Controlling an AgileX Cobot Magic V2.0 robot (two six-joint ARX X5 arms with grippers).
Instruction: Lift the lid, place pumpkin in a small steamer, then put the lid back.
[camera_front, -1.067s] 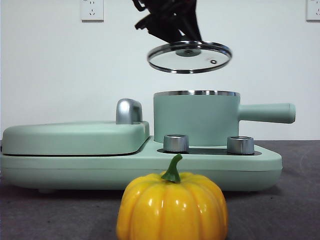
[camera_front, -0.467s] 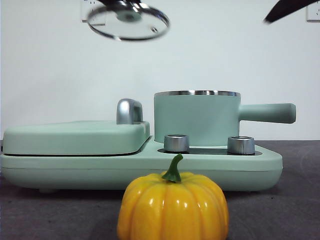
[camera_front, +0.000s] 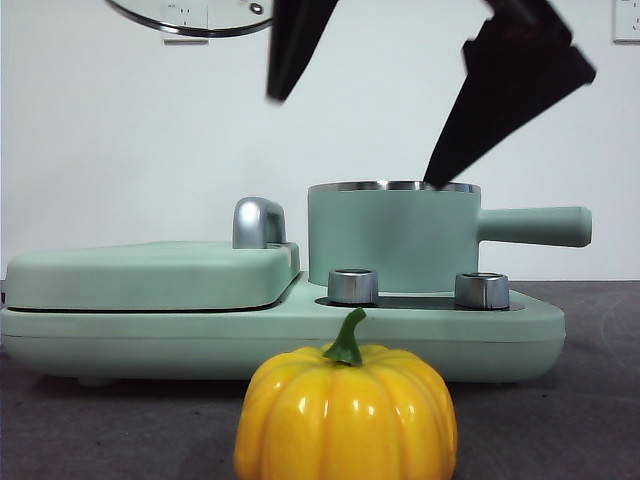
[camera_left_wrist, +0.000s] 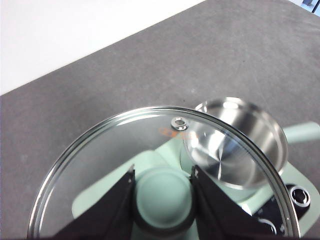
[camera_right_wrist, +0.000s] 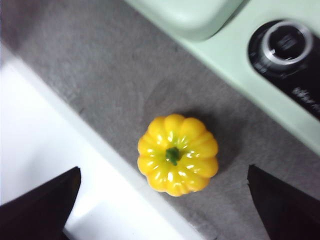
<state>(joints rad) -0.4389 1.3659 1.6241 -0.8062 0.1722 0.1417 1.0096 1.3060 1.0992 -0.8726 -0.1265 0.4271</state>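
Black jaws of the left gripper (camera_left_wrist: 162, 192) pinch the mint-green knob of the lid (camera_left_wrist: 115, 150), holding the glass disc high at the upper left of the front view, clear of the small steamer (camera_front: 392, 235), whose steel bowl lies uncovered. The right gripper (camera_right_wrist: 162, 200) hangs with jaws spread wide above the pumpkin (camera_right_wrist: 177, 154), apart from it; the pumpkin sits upright on the grey table (camera_right_wrist: 100, 75) just in front of the mint-green cooker base (camera_front: 150, 330)
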